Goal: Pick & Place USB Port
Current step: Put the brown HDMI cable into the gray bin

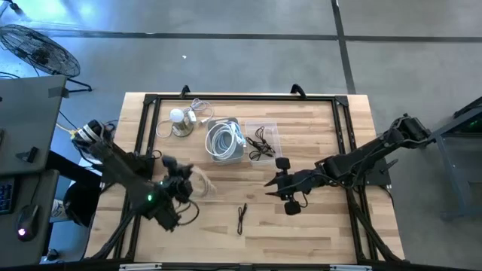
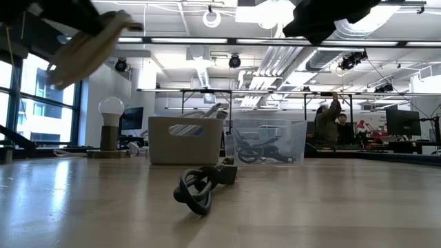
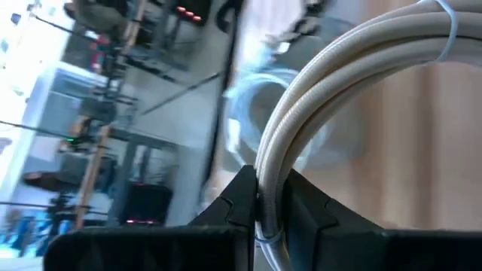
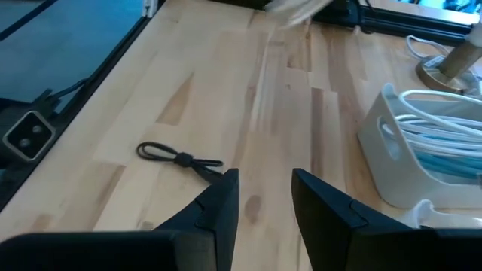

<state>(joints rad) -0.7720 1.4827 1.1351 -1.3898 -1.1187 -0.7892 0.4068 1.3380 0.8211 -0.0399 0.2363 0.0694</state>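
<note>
A cream coiled cable is lifted off the table at the near left, with my left gripper shut on it; the low view shows the cream coiled cable high above the tabletop. A black coiled cable lies flat on the wood near the front middle, also seen as the black cable in the right wrist view. My right gripper hovers open over the table's middle right, with nothing between its fingers. My left gripper pinches the bundled strands of the cream coil between its two fingers, at one side of the loop. Several strands run together through the gap. The rest of the loop arcs out beyond the fingertips, and the coil is clear of the table.
A white bin of white cables and a clear bin of black cables stand at the far middle. A lamp with a bulb stands left of them. Bare wood lies between the two arms around the black cable.
</note>
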